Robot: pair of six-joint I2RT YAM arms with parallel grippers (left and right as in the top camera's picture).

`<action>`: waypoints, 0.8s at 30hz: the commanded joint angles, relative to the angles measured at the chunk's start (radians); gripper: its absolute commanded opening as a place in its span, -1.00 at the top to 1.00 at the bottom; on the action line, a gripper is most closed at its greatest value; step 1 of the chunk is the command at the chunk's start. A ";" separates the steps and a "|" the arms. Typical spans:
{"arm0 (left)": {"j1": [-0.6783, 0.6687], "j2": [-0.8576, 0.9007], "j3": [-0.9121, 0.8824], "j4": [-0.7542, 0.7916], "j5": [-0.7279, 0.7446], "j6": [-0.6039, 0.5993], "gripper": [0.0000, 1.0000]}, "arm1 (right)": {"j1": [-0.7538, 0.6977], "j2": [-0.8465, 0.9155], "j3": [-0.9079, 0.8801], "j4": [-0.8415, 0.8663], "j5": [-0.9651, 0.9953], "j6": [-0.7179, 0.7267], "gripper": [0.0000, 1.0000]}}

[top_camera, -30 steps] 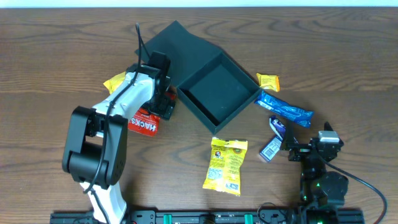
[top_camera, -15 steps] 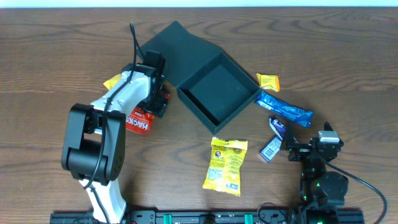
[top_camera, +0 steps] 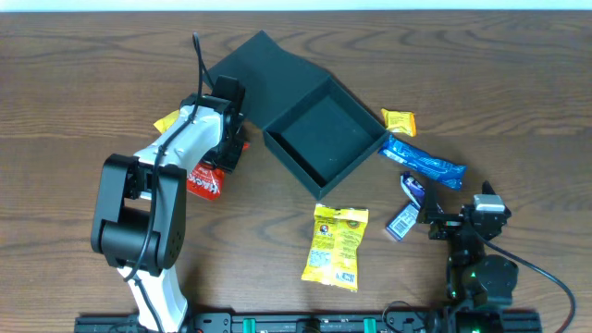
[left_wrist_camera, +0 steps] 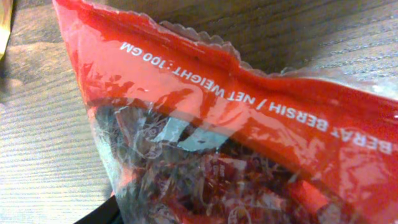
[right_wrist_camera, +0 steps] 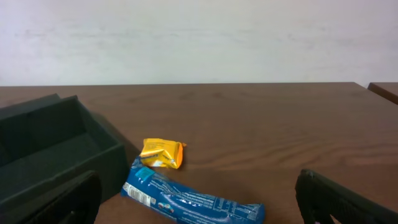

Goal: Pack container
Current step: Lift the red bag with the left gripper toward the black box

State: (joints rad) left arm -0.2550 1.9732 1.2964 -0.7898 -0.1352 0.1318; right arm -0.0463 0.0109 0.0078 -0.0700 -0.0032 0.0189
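The container (top_camera: 324, 139) is a dark square box lying open mid-table, its flap lid (top_camera: 264, 69) folded back to the far left. My left gripper (top_camera: 227, 150) is down just left of the box, its jaws closing on the middle of a red snack packet (top_camera: 205, 178). In the left wrist view that packet (left_wrist_camera: 249, 124) fills the frame, tilted and crumpled, with one dark finger (left_wrist_camera: 99, 214) showing at the bottom. My right gripper (top_camera: 460, 220) rests open at the front right, nothing between its fingers (right_wrist_camera: 56, 199). The container's wall (right_wrist_camera: 56, 143) also shows in the right wrist view.
A yellow packet (top_camera: 335, 242) lies in front of the box. A small orange packet (top_camera: 399, 121) and a long blue packet (top_camera: 424, 162) lie to its right, with two small packets (top_camera: 407, 203) near the right gripper. Another yellow packet (top_camera: 169, 122) peeks out behind the left arm.
The left gripper's jaws have closed in on the red packet, which has slid slightly left and away and bunched up. The right arm has not moved.
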 commanded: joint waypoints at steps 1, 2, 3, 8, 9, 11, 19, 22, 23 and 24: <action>0.006 0.022 -0.013 -0.014 0.012 0.004 0.14 | 0.008 -0.006 -0.002 -0.005 -0.001 0.014 -0.98; 0.006 0.022 -0.013 -0.014 0.012 0.003 0.31 | 0.008 -0.006 -0.002 -0.005 -0.001 0.014 -0.98; 0.006 0.022 -0.013 -0.013 0.011 0.004 0.31 | 0.008 -0.006 -0.002 -0.005 -0.001 0.014 -0.99; 0.006 0.022 -0.013 -0.016 -0.014 0.003 0.28 | 0.008 -0.006 -0.002 -0.005 -0.001 0.014 -0.98; 0.006 0.022 -0.013 -0.018 -0.014 0.003 0.28 | 0.008 -0.006 -0.002 -0.005 -0.001 0.014 -0.98; 0.006 0.022 -0.013 -0.021 -0.014 0.003 0.30 | 0.008 -0.006 -0.002 -0.005 -0.001 0.014 -0.98; 0.005 0.005 -0.008 -0.038 -0.015 0.005 0.37 | 0.008 -0.006 -0.002 -0.005 -0.001 0.014 -0.98; 0.005 -0.021 0.000 -0.060 -0.014 0.043 0.41 | 0.008 -0.006 -0.002 -0.005 -0.001 0.014 -0.98; 0.004 -0.031 0.004 -0.070 -0.014 0.053 0.43 | 0.008 -0.006 -0.002 -0.005 -0.001 0.014 -0.98; 0.004 -0.043 0.009 -0.079 -0.014 0.062 0.43 | 0.008 -0.006 -0.002 -0.005 -0.001 0.014 -0.99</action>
State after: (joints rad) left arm -0.2558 1.9533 1.3022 -0.8467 -0.1642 0.1555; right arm -0.0463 0.0109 0.0078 -0.0700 -0.0032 0.0189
